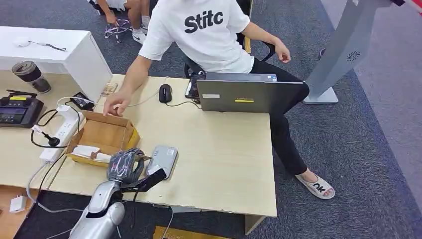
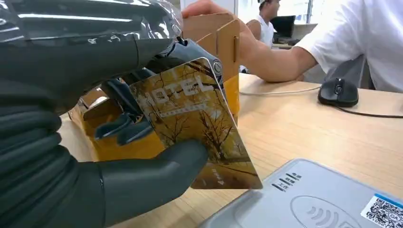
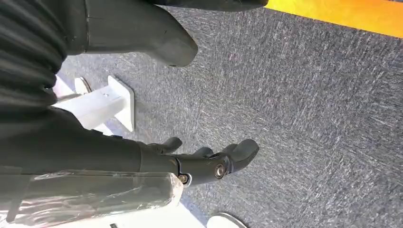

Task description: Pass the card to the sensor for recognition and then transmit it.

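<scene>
Left hand (image 2: 119,156) has the card (image 2: 195,123), just short of the sensor (image 2: 313,199).

I've got the card pinched between thumb and fingers, tilted, lower corner hanging just beside the reader's near edge, not yet over its wave symbol. Sensor lies just past the hand on the table (image 1: 224,144), beside the cardboard box (image 1: 102,137). Right hand (image 3: 209,161) hangs over carpet, loosely curled, holding nothing.

Head view looks down on the table (image 1: 219,149); wrist views sit close
</scene>
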Action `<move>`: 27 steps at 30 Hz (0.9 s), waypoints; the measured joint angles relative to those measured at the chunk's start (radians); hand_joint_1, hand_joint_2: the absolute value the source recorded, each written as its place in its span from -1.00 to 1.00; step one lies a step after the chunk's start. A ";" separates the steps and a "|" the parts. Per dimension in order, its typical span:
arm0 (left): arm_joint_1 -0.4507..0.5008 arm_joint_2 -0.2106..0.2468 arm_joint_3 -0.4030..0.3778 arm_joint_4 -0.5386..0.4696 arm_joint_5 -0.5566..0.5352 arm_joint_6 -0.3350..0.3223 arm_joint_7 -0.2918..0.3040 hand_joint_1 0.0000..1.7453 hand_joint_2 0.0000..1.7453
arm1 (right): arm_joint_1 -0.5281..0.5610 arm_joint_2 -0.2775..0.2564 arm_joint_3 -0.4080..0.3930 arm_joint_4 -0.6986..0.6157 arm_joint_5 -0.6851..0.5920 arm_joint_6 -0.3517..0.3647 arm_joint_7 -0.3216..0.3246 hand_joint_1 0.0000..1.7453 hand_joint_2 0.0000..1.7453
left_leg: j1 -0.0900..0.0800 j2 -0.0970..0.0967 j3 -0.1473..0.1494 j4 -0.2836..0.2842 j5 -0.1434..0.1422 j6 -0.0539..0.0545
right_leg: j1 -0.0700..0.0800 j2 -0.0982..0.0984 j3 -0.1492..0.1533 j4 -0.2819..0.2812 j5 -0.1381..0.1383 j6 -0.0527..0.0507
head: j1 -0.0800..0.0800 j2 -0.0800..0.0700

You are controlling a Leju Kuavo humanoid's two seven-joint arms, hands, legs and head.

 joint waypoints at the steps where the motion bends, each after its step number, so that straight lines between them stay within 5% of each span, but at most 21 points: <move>1: 0.000 0.000 0.000 0.000 0.000 0.002 0.000 1.00 1.00 | 0.000 0.000 0.000 0.000 0.000 0.000 0.000 -1.00 1.00 | 0.000 0.000 0.000 0.000 0.000 0.000 | 0.000 0.000 0.000 0.000 0.000 0.000 | 0.000 0.000; 7: 0.001 0.018 0.000 -0.026 -0.006 0.023 -0.004 1.00 1.00 | 0.000 0.000 0.000 0.000 0.002 0.000 -0.003 -1.00 1.00 | 0.000 0.000 0.000 0.000 0.000 0.000 | 0.000 0.000 0.000 0.000 0.000 0.000 | 0.000 0.000; 27: -0.049 0.193 0.099 -0.219 0.010 0.045 0.015 1.00 1.00 | 0.000 -0.001 0.000 0.000 0.032 -0.003 -0.003 -1.00 1.00 | 0.001 0.000 0.000 0.000 0.000 -0.001 | 0.000 0.001 -0.001 0.000 0.000 -0.001 | 0.000 0.000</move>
